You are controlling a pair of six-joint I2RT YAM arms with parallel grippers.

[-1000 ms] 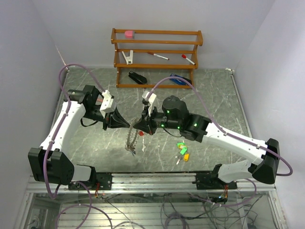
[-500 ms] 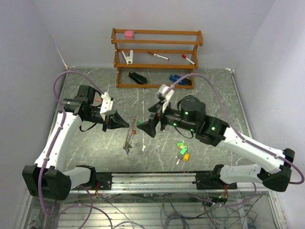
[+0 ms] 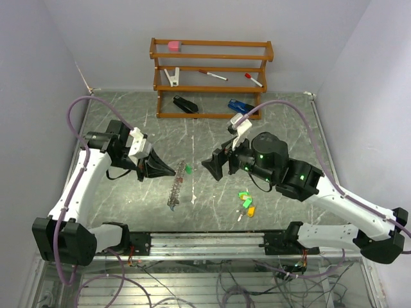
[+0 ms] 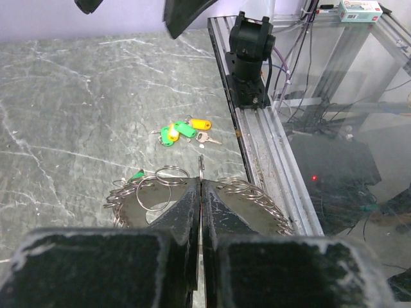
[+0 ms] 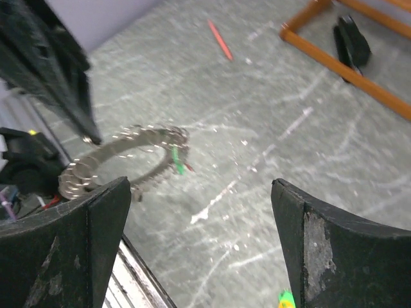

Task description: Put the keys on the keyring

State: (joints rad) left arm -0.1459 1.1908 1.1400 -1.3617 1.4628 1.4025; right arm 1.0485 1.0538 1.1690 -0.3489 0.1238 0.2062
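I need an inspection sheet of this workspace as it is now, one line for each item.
Surface: grey marbled table, white veins.
Job's things: keyring held at its rim by left gripper; loose keys lie on the table, apart from it.
Clutter: wooden rack with pens, pink block, white clip; black stapler and blue object at its foot.
Grippers: left shut on the keyring; right gripper open, empty.
Cables: purple cables arch over the table; wires under the front rail.
Surroundings: pale walls.
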